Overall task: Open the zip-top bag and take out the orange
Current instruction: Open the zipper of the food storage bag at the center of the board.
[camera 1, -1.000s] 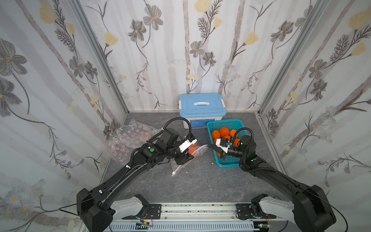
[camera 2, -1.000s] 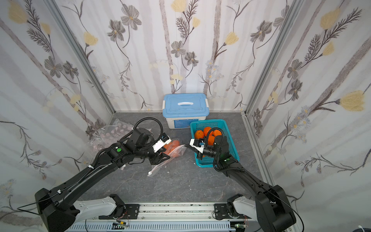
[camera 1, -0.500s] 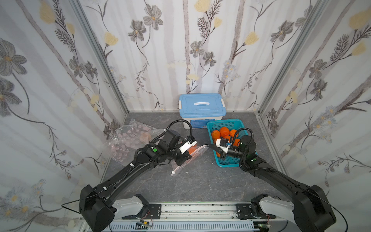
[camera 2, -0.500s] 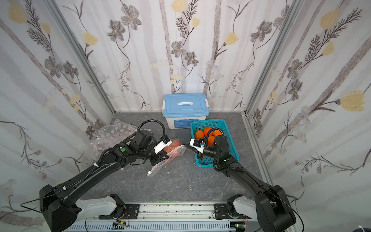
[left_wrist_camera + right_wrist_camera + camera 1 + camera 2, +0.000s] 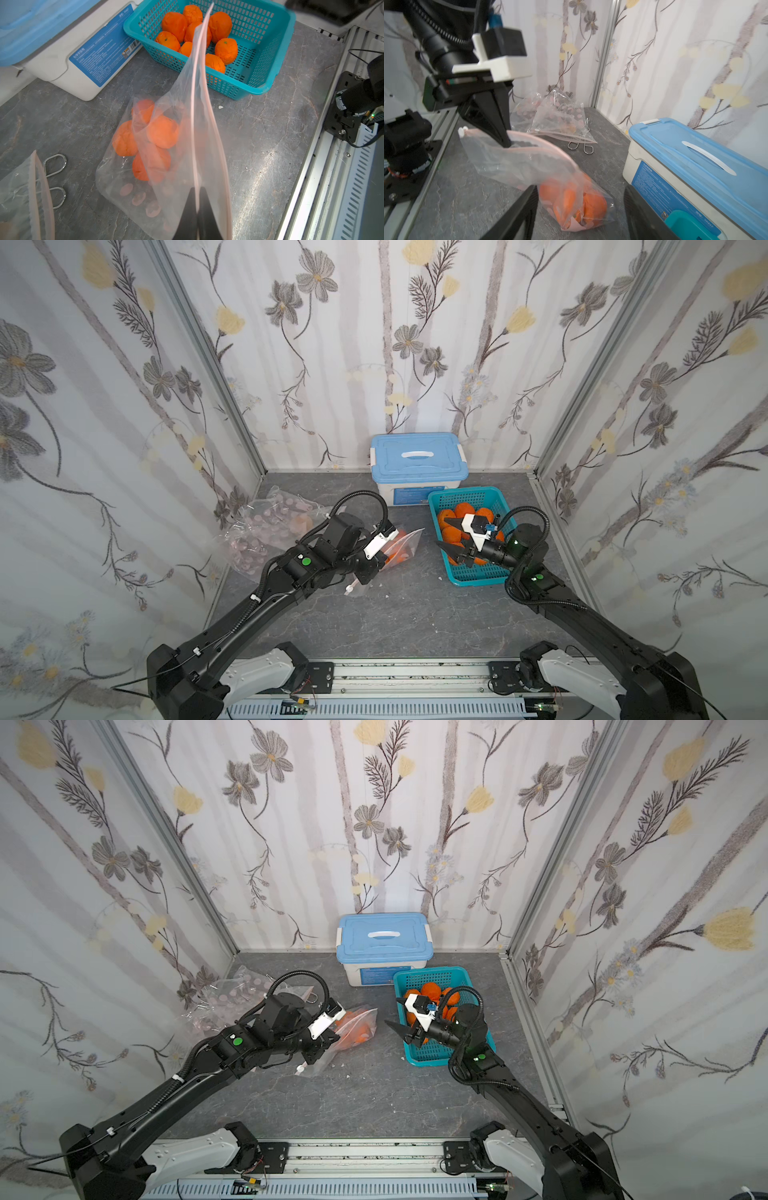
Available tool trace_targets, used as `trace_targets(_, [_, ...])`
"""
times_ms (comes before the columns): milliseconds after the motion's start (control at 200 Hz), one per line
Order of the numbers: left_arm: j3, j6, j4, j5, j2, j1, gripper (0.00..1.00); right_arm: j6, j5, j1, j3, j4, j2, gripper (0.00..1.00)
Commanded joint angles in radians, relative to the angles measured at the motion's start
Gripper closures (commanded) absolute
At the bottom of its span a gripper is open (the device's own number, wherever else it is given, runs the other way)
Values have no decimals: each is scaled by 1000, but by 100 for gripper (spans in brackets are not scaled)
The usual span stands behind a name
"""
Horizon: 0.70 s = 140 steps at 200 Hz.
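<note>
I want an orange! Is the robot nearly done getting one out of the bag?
Not yet. Done: left gripper pinches the zip-top bag at its top edge. In hand: right gripper is open, pointing toward it. Left: the oranges sit inside the bag.

L arm [image 5: 257, 605] is leaning fwd and inward from its base, wrist tipping down twd the floor. L gripper [image 5: 197, 190] is pinching the top edge of the zip-top bag [image 5: 162, 166], jaws pressed together w/ only film between. In both top views its tips are mostly hidden under the wrist, so the exact contact pt is hard to tell there. R arm [image 5: 582, 610] is angling fwd, wrist pointing twd the L side. R gripper [image 5: 444, 534] is hanging in the air, fingers [image 5: 517, 207] spread wide, holding nothing.
</note>
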Motion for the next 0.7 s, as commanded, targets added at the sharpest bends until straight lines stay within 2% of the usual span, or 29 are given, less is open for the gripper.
trace_targets(0, [-53,-81,92,58,27,-27,100,374,164,10,-28,21,-87,42])
trace_targets(90, [-94,-174,205,62,84,-84,100,516,209,65,-68,-29,-179,56])
trace_targets(260, [-162,-288,459,114,192,-138,100,614,415,257,-171,-69,-292,86])
trace_targets(530, [-135,-309,478,119,257,-148,100,731,497,411,-195,-25,-149,100])
trace_targets(694, [-133,-314,475,113,257,-151,100,780,551,436,-166,-37,-32,100])
